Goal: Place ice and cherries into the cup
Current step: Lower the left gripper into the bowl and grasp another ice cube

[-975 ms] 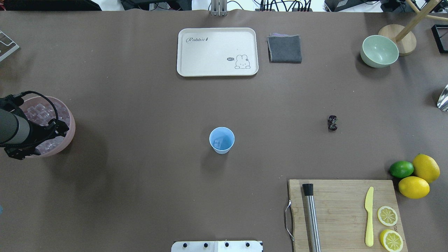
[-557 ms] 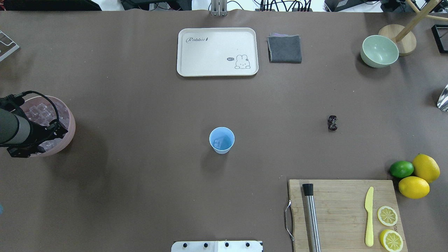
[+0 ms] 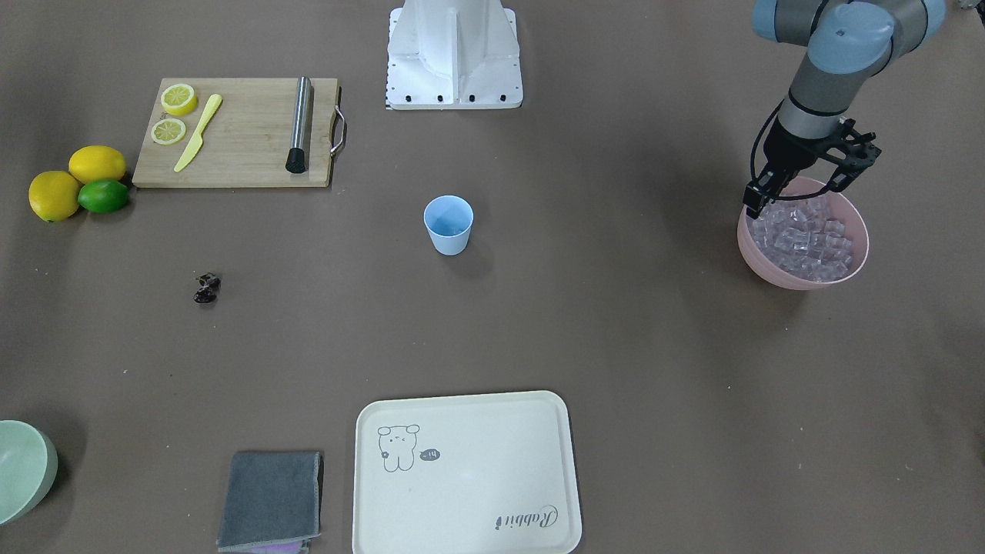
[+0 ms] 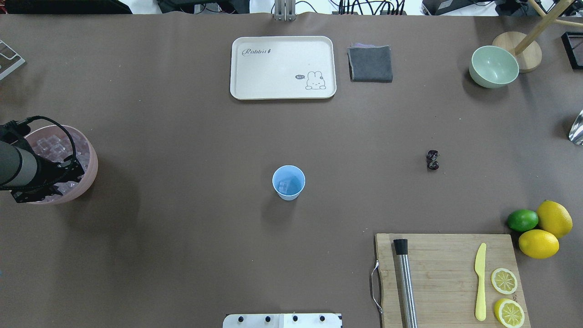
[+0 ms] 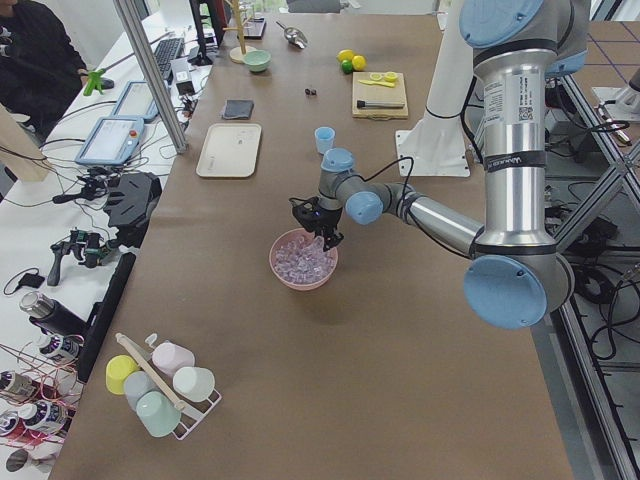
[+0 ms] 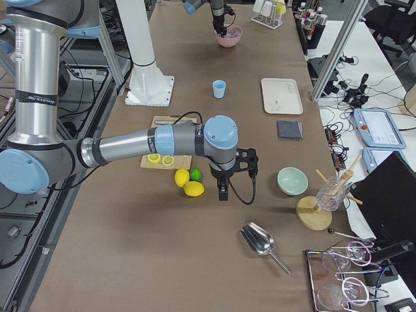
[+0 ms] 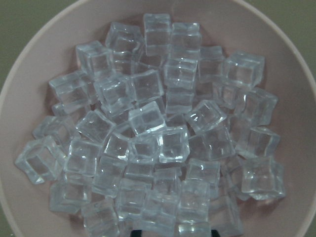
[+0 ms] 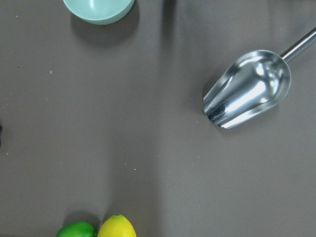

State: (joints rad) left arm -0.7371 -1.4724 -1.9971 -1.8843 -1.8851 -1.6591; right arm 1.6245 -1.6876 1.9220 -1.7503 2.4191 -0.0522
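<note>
The light blue cup [image 4: 288, 182] stands mid-table with one ice cube [image 4: 283, 186] inside; it also shows in the front view [image 3: 448, 224]. The pink bowl [image 3: 800, 278] at the table's left end is full of clear ice cubes [image 7: 163, 138]. My left gripper [image 3: 793, 201] is partly closed, its fingers down in the bowl, most likely holding an ice cube. The dark cherries [image 4: 432, 160] lie on the table right of the cup. My right gripper [image 6: 223, 193] hangs near the lemons; I cannot tell whether it is open or shut.
A cream tray [image 4: 283, 67] and grey cloth [image 4: 370, 63] lie at the far side. A green bowl [image 4: 493, 66] is far right. A cutting board [image 4: 448, 278] with muddler, knife and lemon slices, lemons and lime [image 4: 522, 220], and a metal scoop [image 8: 247, 89] are on the right.
My left gripper has barely moved over the ice bowl. Nothing else has moved.
</note>
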